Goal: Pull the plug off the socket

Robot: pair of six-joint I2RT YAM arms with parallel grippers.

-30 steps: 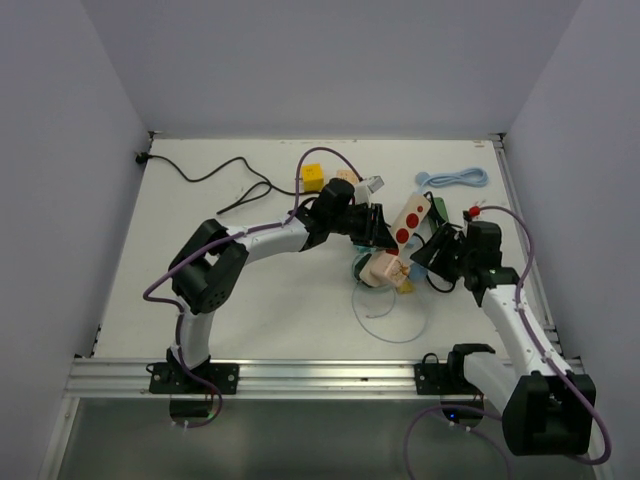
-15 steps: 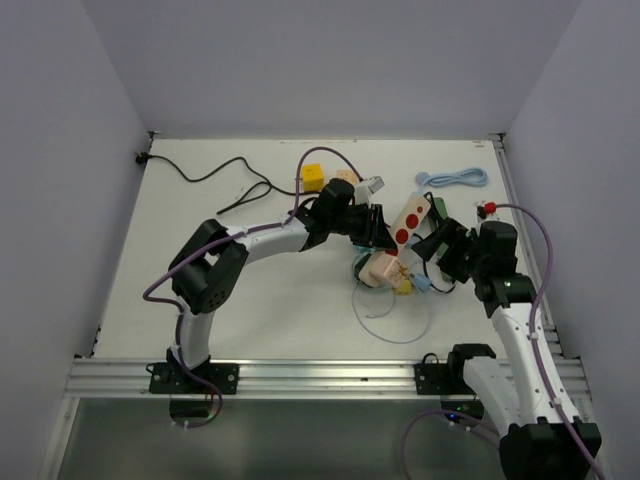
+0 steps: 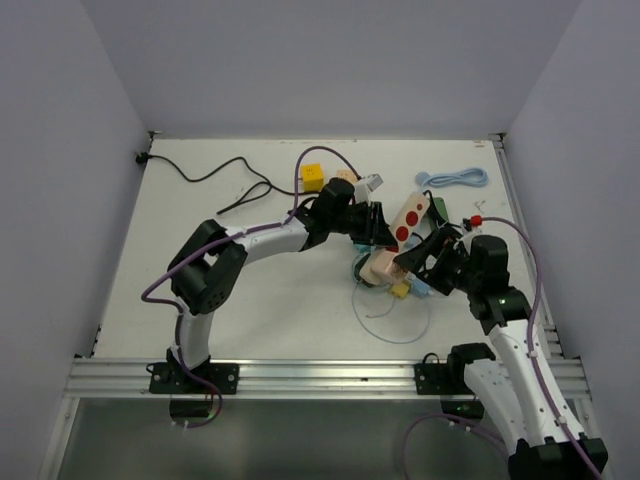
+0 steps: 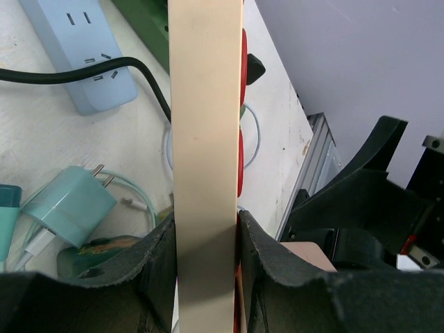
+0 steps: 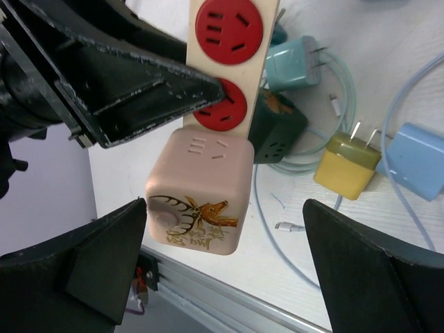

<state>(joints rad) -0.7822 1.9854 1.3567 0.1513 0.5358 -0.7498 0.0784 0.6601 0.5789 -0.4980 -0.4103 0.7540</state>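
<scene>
Looking down from above, we see the left gripper [image 3: 383,232] clamped on the socket [image 3: 411,219]. It is a cream strip with red outlets that runs from the middle of the table [image 3: 250,300] toward the far right. In the left wrist view its two fingers [image 4: 156,263] press on both sides of the strip, which stands on edge between them.

The plug [image 3: 380,266], a pink cube with a deer drawn on its side, sits at the near end of the strip, just past the second red outlet. We cannot tell how deeply it is seated.

The right gripper [image 3: 424,258] hangs by that cube with its jaws spread wide, and it holds nothing. In the right wrist view, one of its fingers is just beside the cube and the other stands well apart from it.

On the table near the cube lie a dark green cube adapter [image 5: 277,125], a teal charger [image 5: 295,59] and a yellow charger [image 5: 345,163], among thin pale cables.

The left wrist view also shows a light blue strip [image 4: 76,48] with a black cord [image 4: 69,69] lying across it. A dark green strip [image 4: 142,24] lies between it and the held one.

At the far side we see a yellow cube [image 3: 313,177] and a coil of light blue cable [image 3: 452,178].
</scene>
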